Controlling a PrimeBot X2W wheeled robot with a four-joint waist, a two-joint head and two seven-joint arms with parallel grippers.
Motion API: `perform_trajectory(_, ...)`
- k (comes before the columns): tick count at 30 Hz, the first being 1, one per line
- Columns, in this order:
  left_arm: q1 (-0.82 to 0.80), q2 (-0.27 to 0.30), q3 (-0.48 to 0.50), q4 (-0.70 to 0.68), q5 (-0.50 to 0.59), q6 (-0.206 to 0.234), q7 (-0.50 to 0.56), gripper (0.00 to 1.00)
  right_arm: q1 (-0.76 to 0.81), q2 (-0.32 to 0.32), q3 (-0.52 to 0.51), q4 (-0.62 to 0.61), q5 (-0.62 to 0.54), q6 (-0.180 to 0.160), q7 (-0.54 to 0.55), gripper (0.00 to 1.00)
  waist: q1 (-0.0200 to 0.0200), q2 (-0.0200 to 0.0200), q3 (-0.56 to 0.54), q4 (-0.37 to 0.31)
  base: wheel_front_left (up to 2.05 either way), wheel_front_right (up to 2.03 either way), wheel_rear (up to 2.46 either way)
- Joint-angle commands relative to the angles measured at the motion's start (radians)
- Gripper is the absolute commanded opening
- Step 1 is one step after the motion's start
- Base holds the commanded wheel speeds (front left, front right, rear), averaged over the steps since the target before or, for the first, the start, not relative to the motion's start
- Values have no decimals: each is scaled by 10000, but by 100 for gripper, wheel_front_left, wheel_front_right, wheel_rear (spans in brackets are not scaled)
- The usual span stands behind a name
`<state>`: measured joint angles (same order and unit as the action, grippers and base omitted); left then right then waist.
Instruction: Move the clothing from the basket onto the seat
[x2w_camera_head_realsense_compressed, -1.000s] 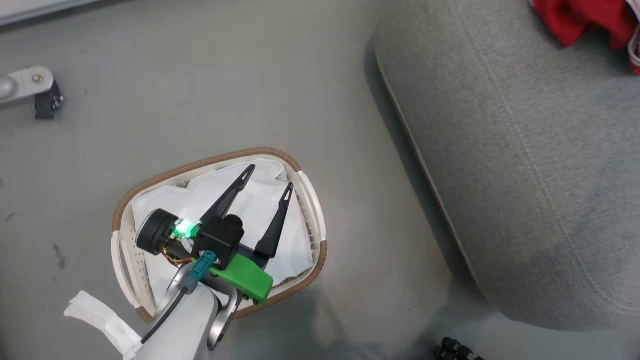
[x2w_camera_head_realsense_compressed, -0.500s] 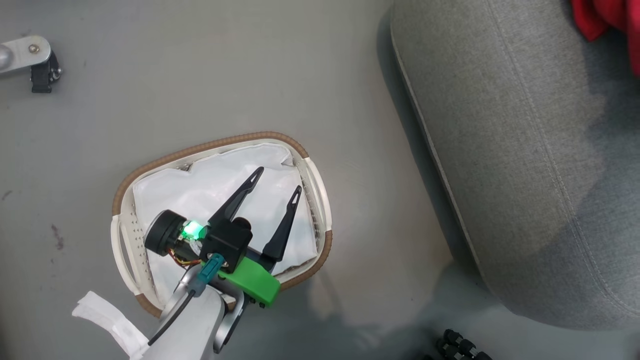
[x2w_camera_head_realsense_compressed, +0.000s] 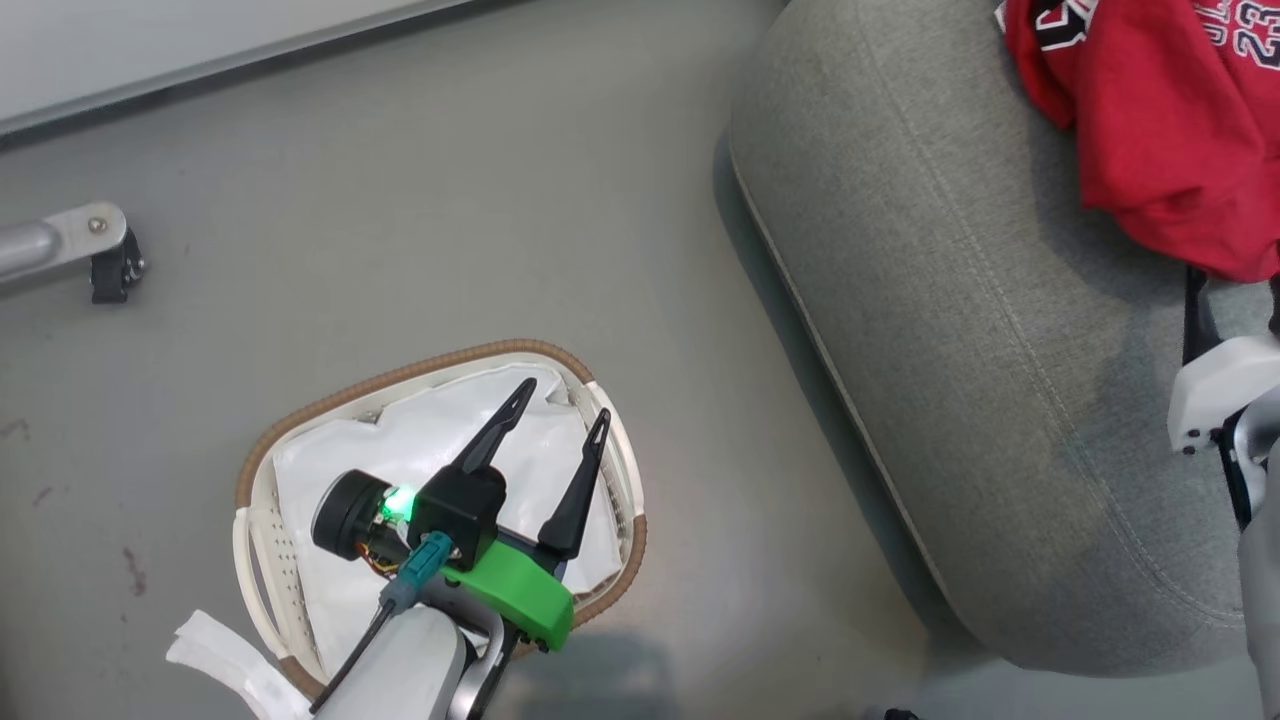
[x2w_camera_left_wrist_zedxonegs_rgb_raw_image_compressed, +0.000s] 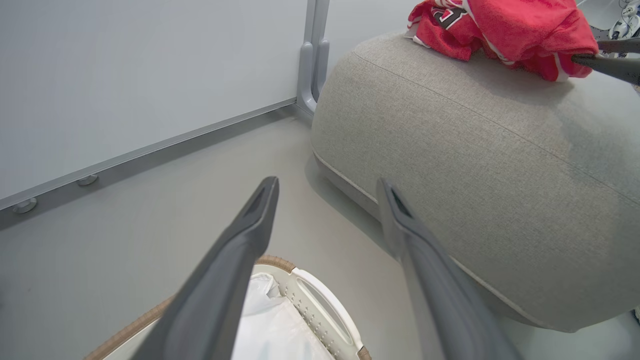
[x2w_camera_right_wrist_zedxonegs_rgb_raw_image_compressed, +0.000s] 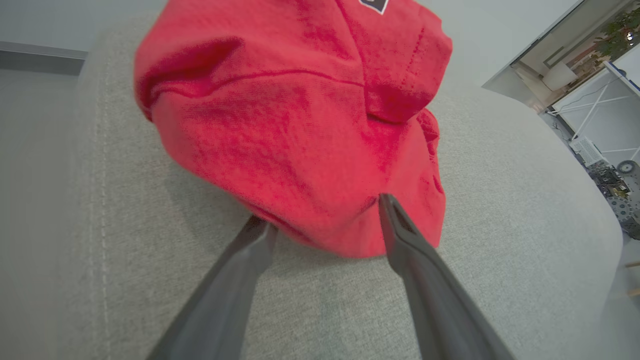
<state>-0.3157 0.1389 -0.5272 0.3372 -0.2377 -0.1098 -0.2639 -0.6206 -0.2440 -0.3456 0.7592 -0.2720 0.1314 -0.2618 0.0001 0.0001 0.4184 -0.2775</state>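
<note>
Quick status from my end: the clothing (x2w_camera_head_realsense_compressed: 1150, 130) is up on the seat (x2w_camera_head_realsense_compressed: 1000, 350), bunched in a red heap toward the seat's far right corner, white lettering showing on top. The right gripper (x2w_camera_right_wrist_zedxonegs_rgb_raw_image_compressed: 324, 212) is the one that matters here. It's over the seat with its fingers spread wide, and the heap's near hem sits right at the tips, so the cloth lies dead ahead along the fingers' own line. One tip looks tucked just under the hem and the other is touching it, but the jaws aren't closed on anything that I can see. The heap spreads sideways well past the gap between the fingers, so it lies across my approach rather than along it. The left gripper (x2w_camera_head_realsense_compressed: 562, 400) is nowhere near. It hangs above the basket (x2w_camera_head_realsense_compressed: 420, 368) on the floor (x2w_camera_head_realsense_compressed: 500, 200), fingers parted and empty, pointing roughly toward the seat's near left edge. The part of the basket's inside that the arm doesn't cover is plain white liner (x2w_camera_head_realsense_compressed: 430, 440), no red. So my read is that the job is basically done. If I have to touch the cloth again, the right arm is the obvious pick. I'd pull it straight back along its fingers so the hem doesn't drag toward the seat's edge.
</note>
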Motion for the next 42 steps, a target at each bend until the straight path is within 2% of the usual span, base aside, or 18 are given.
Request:
perform_trajectory(1, 216, -42, 47, 69, -86, -25, -6, 100, 352, -22, 166, -124, 163, -14, -47, 100, -1, -1, -758, -336, 0, 0, 0)
perform_trajectory(10, 741, -516, 226, -6, -523, -122, -5, 100, 1214, -437, 1253, -688, 928, -14, -48, 100, -1, -1, -2090, -116, 0, 0, 0)
perform_trajectory(18, 1064, -770, 695, 153, -898, -68, -5, 100, 1204, -599, 1851, -1013, 1513, -14, -48, 100, -1, -1, -3204, 751, 0, 0, 0)
perform_trajectory(23, 1374, -820, 1337, 220, -971, 165, -6, 100, 1330, -258, 2048, -1258, 1879, -14, -50, 100, -1, -1, -3745, 1443, 0, 0, 0)
perform_trajectory(31, 2047, -759, 2781, 151, -851, 445, -6, 100, 1651, 776, 2461, -1816, 2509, -14, -48, 100, -1, -1, -4104, 2277, 0, 0, 0)
perform_trajectory(38, 2647, -709, 3916, 7, -662, 481, -5, 100, 2568, 1655, 2671, -2538, 2725, -14, -49, 100, -1, -1, -4223, 2790, 0, 0, 0)
perform_trajectory(42, 2994, -760, 4274, -142, -591, 372, -5, 100, 3285, 1855, 3040, -2957, 2951, -14, -49, 100, -1, -1, -4290, 2916, 0, 0, 0)
